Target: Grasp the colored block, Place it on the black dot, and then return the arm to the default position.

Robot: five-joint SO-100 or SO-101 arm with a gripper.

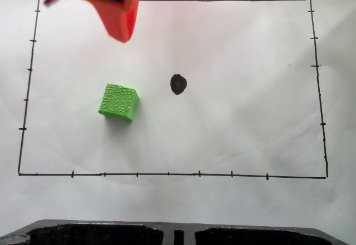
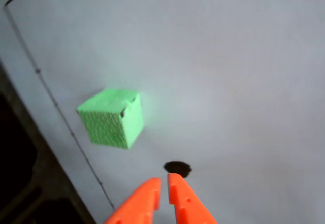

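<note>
1. As far as I can judge, the task is at its start: nothing grasped, nothing placed.
2. I see the small bright green cube with a bumpy scale-like surface resting on the white paper sheet, inside the thin black hand-drawn border with tick marks. It sits left of the small irregular black marker dot in the fixed view, near it but clearly apart, no overlap.
3. The bright orange-red plastic arm with black servo parts comes in from the top-left corner of the fixed view, its tapered finger tip above the cube in the picture and not touching it.
4. In the wrist view, the orange two-finger pincer has its tips almost together with a thin slit between them, holding nothing. I read it as closed and empty.
5. Same view: the tips sit just below the dot; the cube is up and to the left, apart from both fingers.
6. A dark moulded tray-like edge runs along the bottom of the fixed view, outside the border.
7. Left to do, in my judgement: spread the fingers, reach the cube, grip it, set it on the dot, go to default pose.
</note>
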